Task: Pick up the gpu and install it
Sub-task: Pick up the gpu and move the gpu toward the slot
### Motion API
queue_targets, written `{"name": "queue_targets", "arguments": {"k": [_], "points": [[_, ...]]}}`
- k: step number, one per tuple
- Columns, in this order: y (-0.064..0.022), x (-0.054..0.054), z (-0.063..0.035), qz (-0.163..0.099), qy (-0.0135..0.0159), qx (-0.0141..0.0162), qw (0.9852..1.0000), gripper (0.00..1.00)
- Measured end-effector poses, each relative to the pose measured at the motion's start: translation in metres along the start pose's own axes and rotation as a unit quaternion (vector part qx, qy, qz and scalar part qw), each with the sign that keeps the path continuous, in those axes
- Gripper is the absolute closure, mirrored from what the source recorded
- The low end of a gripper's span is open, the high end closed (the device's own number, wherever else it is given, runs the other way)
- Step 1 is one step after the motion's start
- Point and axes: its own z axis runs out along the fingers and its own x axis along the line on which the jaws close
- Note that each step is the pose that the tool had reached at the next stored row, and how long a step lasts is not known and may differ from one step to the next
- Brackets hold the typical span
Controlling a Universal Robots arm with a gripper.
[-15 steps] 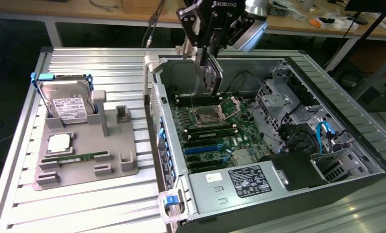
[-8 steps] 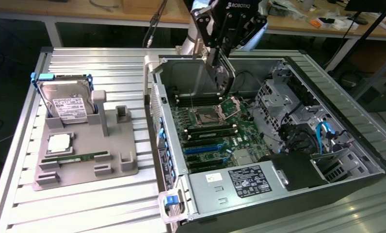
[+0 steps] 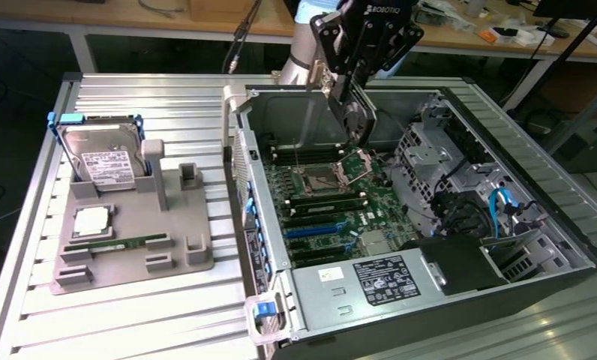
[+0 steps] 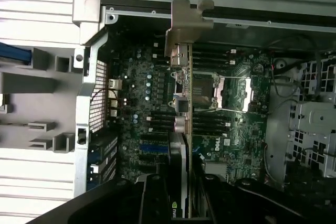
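Note:
My gripper [image 3: 352, 84] hangs over the far end of the open computer case [image 3: 538, 187], shut on the gpu [image 3: 358, 120]. The card hangs on edge below the fingers, above the motherboard's CPU socket [image 3: 324, 178] and apart from the board. In the wrist view the gpu [image 4: 184, 145] is seen edge-on, running from my gripper [image 4: 181, 187] out to its silver bracket [image 4: 181, 30]. The blue expansion slots [image 3: 313, 229] lie nearer the power supply, with nothing in them.
On the exterior view's left, a grey holder tray [image 3: 184, 259] carries a silver hard drive [image 3: 103, 161], a CPU [image 3: 91, 220] and a RAM stick [image 3: 113, 244]. Inside the case are the power supply [image 3: 379, 281], a drive cage [image 3: 433, 154] and blue cables [image 3: 504, 206].

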Motion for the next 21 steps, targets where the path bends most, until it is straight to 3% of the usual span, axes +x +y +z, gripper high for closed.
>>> {"name": "queue_targets", "arguments": {"k": [5, 10, 15, 18, 21], "points": [[-0.0001, -0.0011, 0.0, -0.035, 0.0007, -0.0003, 0.9994, 0.72], [-0.0001, -0.0014, 0.0, -0.076, 0.0014, -0.0005, 0.9971, 0.72], [-0.0001, -0.0016, 0.0, -0.121, 0.0021, -0.0007, 0.9926, 0.72], [-0.0002, -0.0017, 0.0, -0.147, 0.0024, -0.0009, 0.9891, 0.72], [-0.0002, -0.0017, 0.0, -0.175, 0.0028, -0.001, 0.9846, 0.72]]}}
